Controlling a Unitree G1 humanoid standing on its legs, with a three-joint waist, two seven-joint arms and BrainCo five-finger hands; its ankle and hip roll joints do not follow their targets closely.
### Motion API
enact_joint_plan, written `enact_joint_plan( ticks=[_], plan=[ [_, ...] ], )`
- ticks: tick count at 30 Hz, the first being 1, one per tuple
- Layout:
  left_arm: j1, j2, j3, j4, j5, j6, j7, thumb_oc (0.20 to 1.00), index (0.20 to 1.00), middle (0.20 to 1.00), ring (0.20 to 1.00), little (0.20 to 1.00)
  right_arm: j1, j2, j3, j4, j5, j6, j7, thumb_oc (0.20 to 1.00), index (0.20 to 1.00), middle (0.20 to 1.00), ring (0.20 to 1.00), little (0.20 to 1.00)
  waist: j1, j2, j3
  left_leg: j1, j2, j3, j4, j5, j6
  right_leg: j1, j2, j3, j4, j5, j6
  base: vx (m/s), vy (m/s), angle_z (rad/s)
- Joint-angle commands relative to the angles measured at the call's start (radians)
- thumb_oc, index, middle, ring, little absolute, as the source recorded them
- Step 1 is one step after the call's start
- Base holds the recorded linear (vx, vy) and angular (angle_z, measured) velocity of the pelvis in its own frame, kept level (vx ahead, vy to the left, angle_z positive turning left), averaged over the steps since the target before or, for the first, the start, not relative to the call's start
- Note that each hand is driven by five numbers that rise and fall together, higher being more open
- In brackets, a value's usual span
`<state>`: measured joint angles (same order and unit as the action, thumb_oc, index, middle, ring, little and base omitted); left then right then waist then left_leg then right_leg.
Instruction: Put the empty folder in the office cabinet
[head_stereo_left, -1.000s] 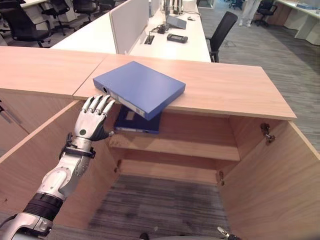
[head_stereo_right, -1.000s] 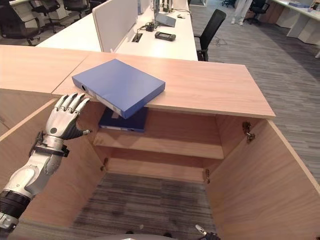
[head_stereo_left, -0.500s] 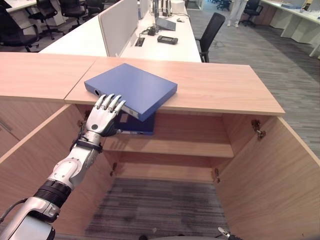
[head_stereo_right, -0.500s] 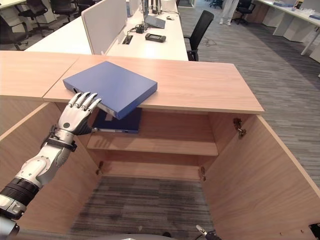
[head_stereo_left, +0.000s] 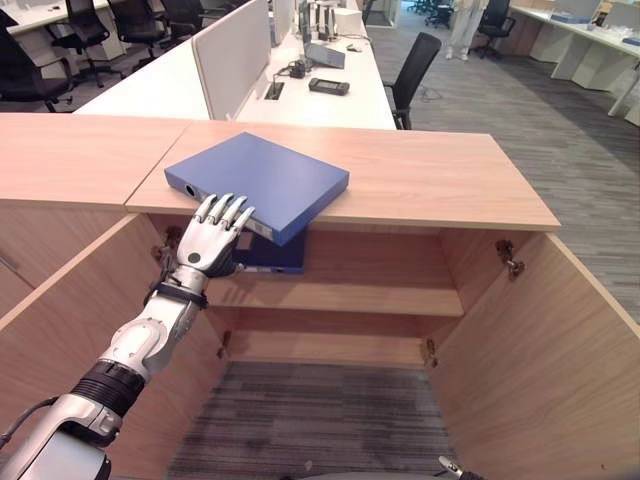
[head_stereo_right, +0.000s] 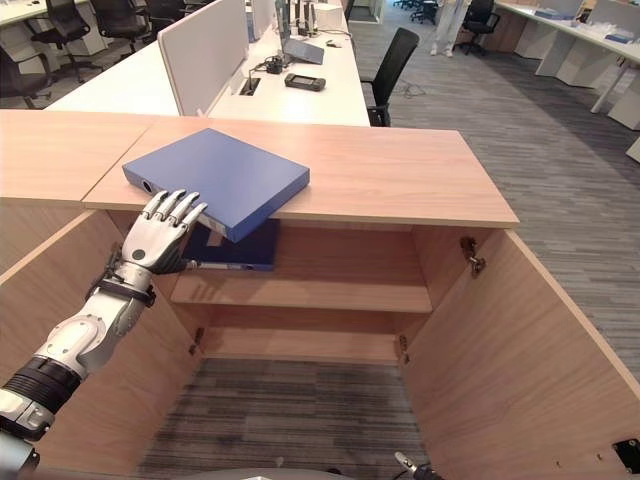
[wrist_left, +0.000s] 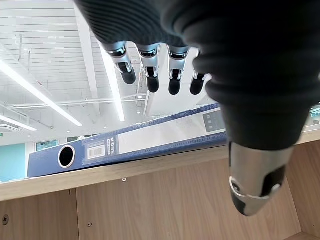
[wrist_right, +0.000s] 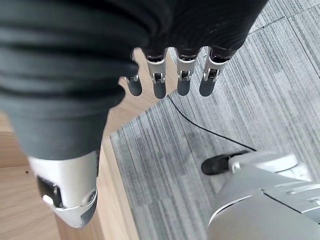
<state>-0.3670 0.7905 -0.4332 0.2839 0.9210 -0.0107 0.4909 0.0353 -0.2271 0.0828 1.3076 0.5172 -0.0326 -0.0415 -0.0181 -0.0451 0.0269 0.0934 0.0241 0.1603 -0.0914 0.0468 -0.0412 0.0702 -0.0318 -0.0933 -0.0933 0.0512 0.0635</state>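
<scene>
Blue folder (head_stereo_left: 262, 182) partly overhanging cabinet top (head_stereo_left: 430, 180), left hand (head_stereo_left: 211, 243) open in front of its spine.

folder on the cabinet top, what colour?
Blue; the folder has a white spine label, clearest in the left wrist view.

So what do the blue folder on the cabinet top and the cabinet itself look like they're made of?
The blue folder looks like stiff board under a matte blue plastic or paper skin: flat, sharp-edged, with a ringed finger hole and a paper spine label.

The cabinet looks like wood-grain laminate board, probably not solid wood: uniform pale grain, thin square edges, metal hinges.

The left hand, open, reaches toward the folder's spine.
</scene>
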Motion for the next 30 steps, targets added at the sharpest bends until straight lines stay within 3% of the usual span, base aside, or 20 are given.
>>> enact_joint_plan(
  ticks=[1,12,30],
  plan=[
    [-0.174,-0.007,-0.01,0.102,0.008,0.02,0.03,1.0,1.0,1.0,1.0,1.0,-0.039,-0.016,0.029,0.056,-0.034,-0.01,-0.011,1.0,1.0,1.0,1.0,1.0,0.009,-0.035,-0.002,0.03,-0.01,0.019,0.004,-0.123,0.003,-0.015,-0.068,-0.045,0.006,0.03,0.133,0.0,0.0,0.0],
    [-0.255,-0.018,-0.06,0.21,0.001,0.06,0.045,1.0,1.0,1.0,1.0,1.0,-0.041,-0.015,0.042,0.047,-0.018,-0.016,-0.013,1.0,1.0,1.0,1.0,1.0,-0.005,-0.034,-0.007,0.035,-0.008,0.028,0.004,-0.126,0.003,-0.018,-0.067,-0.039,0.006,0.032,0.135,0.0,0.0,0.0],
    [-0.32,0.014,-0.089,0.236,-0.005,0.073,0.053,1.0,1.0,1.0,1.0,1.0,-0.041,-0.013,0.053,0.056,-0.024,-0.015,-0.015,1.0,1.0,1.0,1.0,1.0,-0.014,-0.031,-0.013,0.042,-0.012,0.041,0.004,-0.132,0.007,-0.02,-0.065,-0.027,0.006,0.036,0.137,0.01,0.003,-0.04]
  ],
)
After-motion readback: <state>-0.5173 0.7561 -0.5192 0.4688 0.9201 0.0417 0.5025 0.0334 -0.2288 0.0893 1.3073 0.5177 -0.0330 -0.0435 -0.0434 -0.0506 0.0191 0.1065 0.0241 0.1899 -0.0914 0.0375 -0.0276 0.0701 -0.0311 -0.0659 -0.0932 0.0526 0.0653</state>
